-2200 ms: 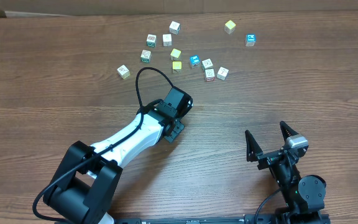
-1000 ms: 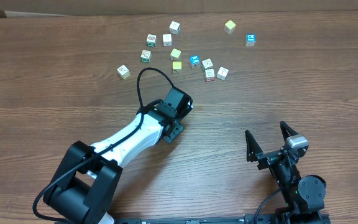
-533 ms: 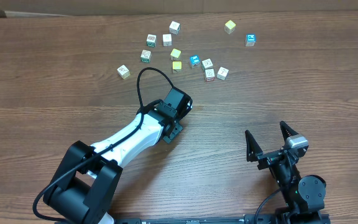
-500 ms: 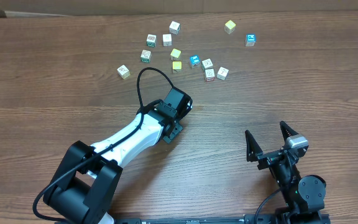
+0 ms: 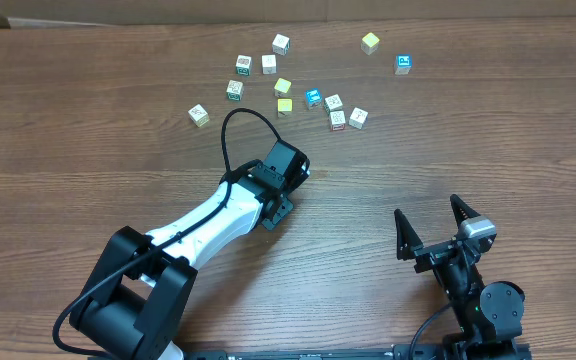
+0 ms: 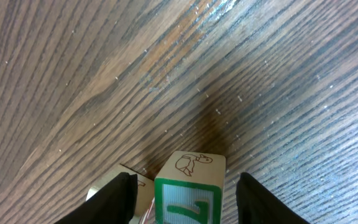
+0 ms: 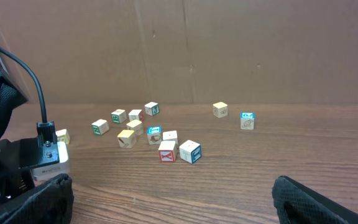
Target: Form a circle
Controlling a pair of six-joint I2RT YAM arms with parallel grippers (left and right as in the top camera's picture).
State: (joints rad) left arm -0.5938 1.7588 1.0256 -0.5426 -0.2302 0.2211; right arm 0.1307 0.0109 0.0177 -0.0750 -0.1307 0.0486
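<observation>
green-faced cube (image 6: pixel 189 194) sits upright on the counter (image 6: pixel 73 74), right between the fingers of the left end effector (image 6: pixel 187 182). a sliver of bare wood shows on the right side of it, so i'd call the jaws spread around it, not pinching. a second cube (image 6: pixel 143 186) with a red print is tucked in on its left, touching or just beside, can't tell which.

my guess is that pair is the start of the circle, set down in open space so there's room to build round it. no closed ring shows anywhere yet, and from overhead the left wrist (image 5: pixel 280 165) hides that spot completely.

everything else is loose cubes scattered toward the far side, well apart from the pair. the white cube with red print is among the nearest ones. nothing solid blocks the way to them, but the arm's cable loop (image 5: pixel 230 125) arches out between the wrist and the scatter. i'd watch it near the tan cube (image 5: pixel 199 115) on any reach that way.

right end effector (image 5: pixel 433 228) sits at the near edge with fingers wide apart and nothing in them, well clear of it all. cardboard wall (image 7: pixel 229 50) closes off the back.
</observation>
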